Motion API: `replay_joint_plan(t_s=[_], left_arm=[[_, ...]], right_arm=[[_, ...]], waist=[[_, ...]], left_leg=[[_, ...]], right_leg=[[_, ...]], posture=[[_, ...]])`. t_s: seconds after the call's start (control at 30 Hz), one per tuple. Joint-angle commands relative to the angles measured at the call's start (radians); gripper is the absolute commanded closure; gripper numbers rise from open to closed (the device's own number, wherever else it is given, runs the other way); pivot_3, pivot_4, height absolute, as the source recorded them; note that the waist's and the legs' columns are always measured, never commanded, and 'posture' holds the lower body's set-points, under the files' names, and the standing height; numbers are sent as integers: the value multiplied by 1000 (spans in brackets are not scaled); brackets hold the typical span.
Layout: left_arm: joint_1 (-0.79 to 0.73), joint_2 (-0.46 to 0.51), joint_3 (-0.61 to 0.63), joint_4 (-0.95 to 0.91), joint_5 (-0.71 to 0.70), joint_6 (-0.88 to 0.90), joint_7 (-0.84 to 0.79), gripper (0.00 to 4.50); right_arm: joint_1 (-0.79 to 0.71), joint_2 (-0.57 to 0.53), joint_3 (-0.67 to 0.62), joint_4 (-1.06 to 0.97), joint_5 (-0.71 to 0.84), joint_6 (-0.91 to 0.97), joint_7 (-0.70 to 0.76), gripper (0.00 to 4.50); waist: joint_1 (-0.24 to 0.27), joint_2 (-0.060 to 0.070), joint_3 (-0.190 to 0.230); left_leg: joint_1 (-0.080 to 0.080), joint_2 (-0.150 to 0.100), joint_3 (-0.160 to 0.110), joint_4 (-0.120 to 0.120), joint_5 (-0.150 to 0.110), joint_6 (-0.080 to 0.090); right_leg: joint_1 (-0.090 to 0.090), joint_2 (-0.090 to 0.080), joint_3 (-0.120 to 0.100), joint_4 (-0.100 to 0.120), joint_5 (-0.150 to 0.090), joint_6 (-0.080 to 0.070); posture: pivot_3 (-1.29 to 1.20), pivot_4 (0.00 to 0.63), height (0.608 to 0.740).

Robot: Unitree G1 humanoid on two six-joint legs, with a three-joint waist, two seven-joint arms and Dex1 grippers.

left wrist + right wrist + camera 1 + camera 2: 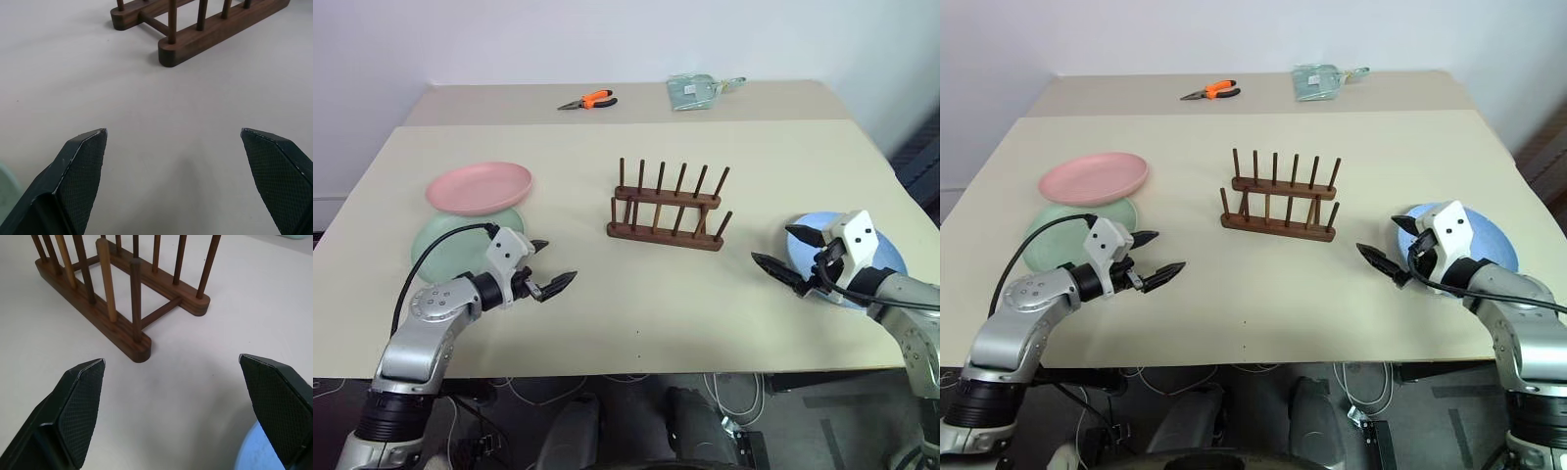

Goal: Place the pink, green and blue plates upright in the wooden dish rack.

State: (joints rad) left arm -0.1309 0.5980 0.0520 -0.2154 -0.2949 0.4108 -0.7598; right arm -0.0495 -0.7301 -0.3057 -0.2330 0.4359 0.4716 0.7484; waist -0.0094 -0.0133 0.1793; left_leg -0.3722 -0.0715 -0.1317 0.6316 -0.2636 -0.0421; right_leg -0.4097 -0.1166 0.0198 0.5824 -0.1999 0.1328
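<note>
Lab, table with plates and dish rack, loose cables [724, 392]

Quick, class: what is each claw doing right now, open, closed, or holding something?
Left claw: open, holding nothing.
Right claw: open, holding nothing.

Empty wooden dish rack [667, 208] stands between both open end effectors.

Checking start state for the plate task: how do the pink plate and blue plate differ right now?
The pink plate lies on the robot's left side of the wooden dish rack; the blue plate lies on its right. The pink plate overlaps the rim of the green plate; the blue plate lies alone. The right gripper partly covers the blue plate in the head views; the pink plate is unobstructed. Both lie flat on the table, not racked.
</note>
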Motion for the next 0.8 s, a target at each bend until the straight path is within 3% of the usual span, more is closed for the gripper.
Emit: replay_joint_plan(t_s=[0.03, 0.27, 0.53, 0.7, 0.8], left_arm=[[-32, -14, -8, 28, 0, -27, -2, 22], [-246, -46, -107, 302, 59, -120, -90, 22], [-650, -180, -245, 943, 194, -361, -261, 22], [-785, -274, -252, 1211, 240, -475, -309, 22], [-830, -328, -240, 1303, 254, -507, -291, 866]], right_arm=[[-28, 17, 11, -11, -14, -43, -15, 0], [-20, 58, 30, -66, 46, 1, -10, 0], [78, 139, 37, -206, -31, -28, -163, 0], [173, 173, 24, -282, -53, -31, -225, 0], [232, 181, 5, -337, -47, -27, -248, 0]], waist=[[-1, 0, 0], [8, 0, 0], [23, -1, 0], [22, -2, 0], [22, -2, 0]], left_leg=[[0, 0, 0, 0, 0, 0], [0, -1, -1, 1, 0, 0], [-1, -2, 0, 1, 0, 0], [-1, -2, -1, 1, 0, 0], [0, -1, 0, 1, 0, 0]], right_leg=[[0, 0, 0, 0, 0, 0], [0, 0, -1, 0, 1, 1], [0, 0, -1, 0, 2, 4], [0, 0, -2, -1, 2, 4], [0, 0, -2, 0, 0, 8]], posture=[[0, 150, 740], [0, 150, 740], [0, 150, 740], [0, 150, 740], [0, 150, 740]])
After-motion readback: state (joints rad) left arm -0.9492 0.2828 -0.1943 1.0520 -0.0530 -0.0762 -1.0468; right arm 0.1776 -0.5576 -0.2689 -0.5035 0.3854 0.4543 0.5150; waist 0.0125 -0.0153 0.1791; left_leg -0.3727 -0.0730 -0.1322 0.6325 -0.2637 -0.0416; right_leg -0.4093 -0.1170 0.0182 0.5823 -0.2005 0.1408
